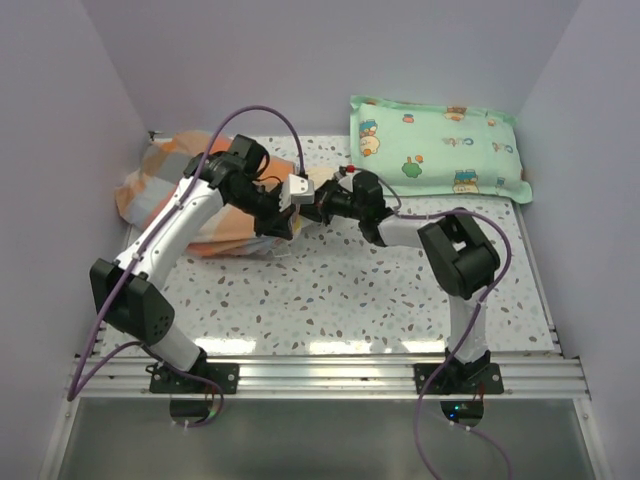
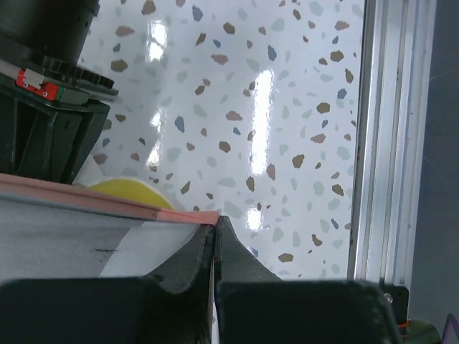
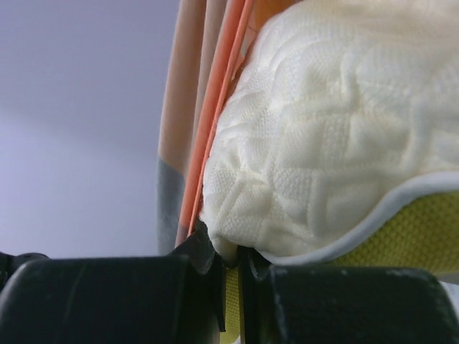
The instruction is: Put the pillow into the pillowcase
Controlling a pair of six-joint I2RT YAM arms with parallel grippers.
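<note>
One mint-green pillow [image 1: 435,148] at back, pillowcase [image 1: 160,180] left

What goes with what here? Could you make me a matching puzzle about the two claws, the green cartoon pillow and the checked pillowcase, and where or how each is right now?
Things:
1. left gripper
2. right gripper
3. mint-green pillow
4. pillowcase

Places or states:
A. at the back right of the table
B. bunched at the back left
C. shut on the cream pillow, at its edge
D. shut on the pillowcase's orange hem

Pairs: 1-D, 2-C, 3-A, 4-B.
</note>
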